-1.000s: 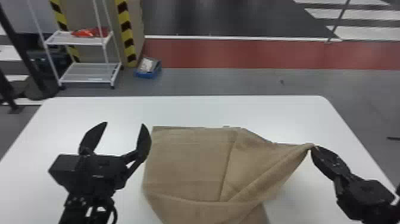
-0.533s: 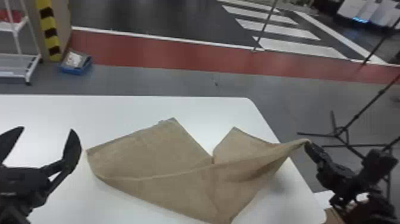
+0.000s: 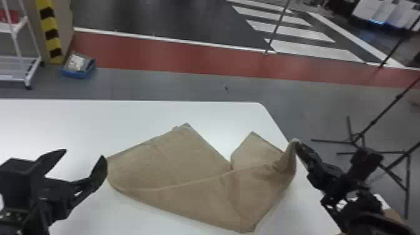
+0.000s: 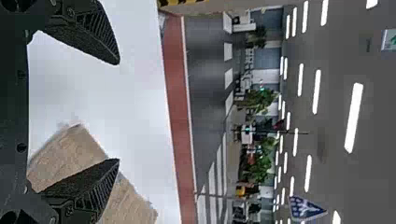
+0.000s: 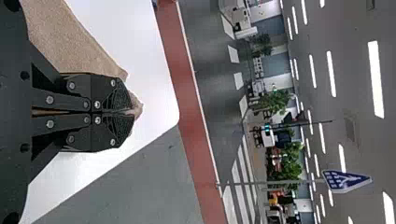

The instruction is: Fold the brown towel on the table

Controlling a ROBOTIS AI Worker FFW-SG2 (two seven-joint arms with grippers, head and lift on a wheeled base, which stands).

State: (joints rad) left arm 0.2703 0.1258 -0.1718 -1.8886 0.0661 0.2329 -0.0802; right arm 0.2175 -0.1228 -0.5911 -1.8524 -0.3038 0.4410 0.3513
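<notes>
- Step in hand, as judged: an early-to-middle fold, with one corner of the brown cloth towel (image 3: 187, 178) under control and the cloth only roughly doubled.
- Towel lay skewed on the smooth white desk (image 3: 93, 122), toward its right-hand end; a long edge ran across it, and a V-shaped notch parted two points on the far side.
- Right gripper (image 5: 134, 112): fingers pressed together, clamped on a towel corner, with a tuft of cloth poking past the tips. Corner was raised near the desk's right edge, the cloth bunched beneath it.
- Left gripper (image 3: 84, 153): fingers well apart, nothing between them; one finger was right by the towel's left end. Contact could not be told.
- Next move, as judged: bring the held corner inward over the rest, match edges, lower, then release. The left gripper might pin or pinch the left end first.
- Risk noted: pulling one side alone could drag the towel or deepen the skew.
</notes>
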